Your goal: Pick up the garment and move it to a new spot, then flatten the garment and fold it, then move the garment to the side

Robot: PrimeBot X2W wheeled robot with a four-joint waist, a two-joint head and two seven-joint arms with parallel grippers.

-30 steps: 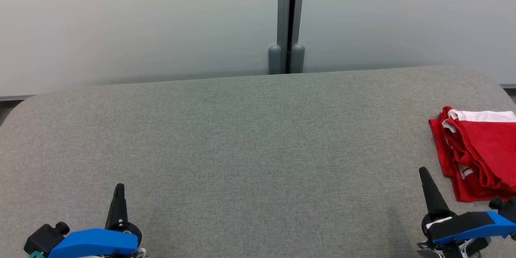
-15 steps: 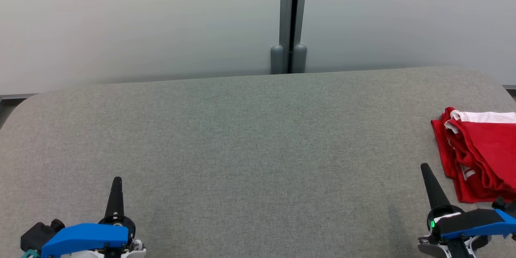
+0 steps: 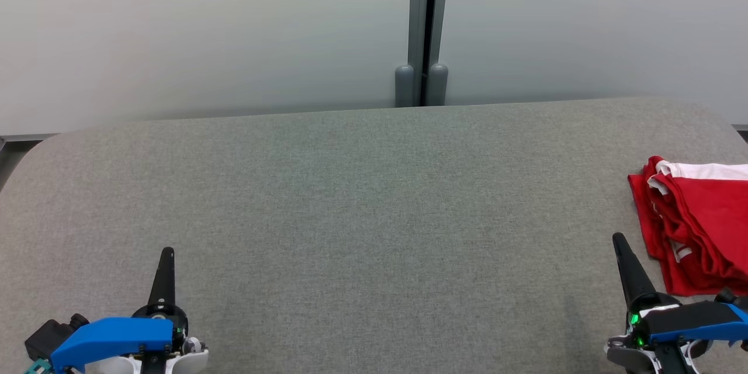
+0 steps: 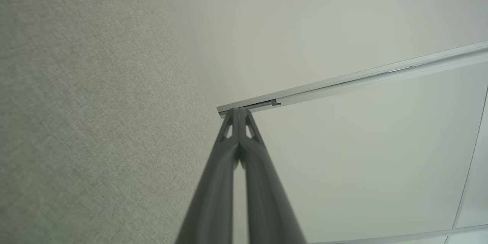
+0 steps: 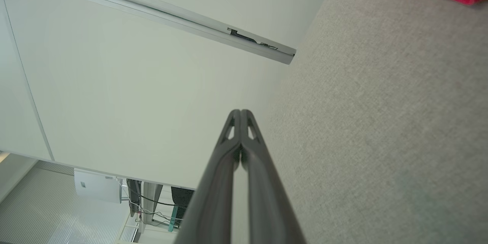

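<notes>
lying folded, red-and-white garment (image 3: 698, 219)

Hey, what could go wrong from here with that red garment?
1. The red garment lies folded at the right side of the table and runs out of the head view. How near the edge it sits cannot be told, so it might slip off.
2. The right gripper, fingers shut, sits close beside it. A careless move could snag the loose folds and undo them.
</notes>
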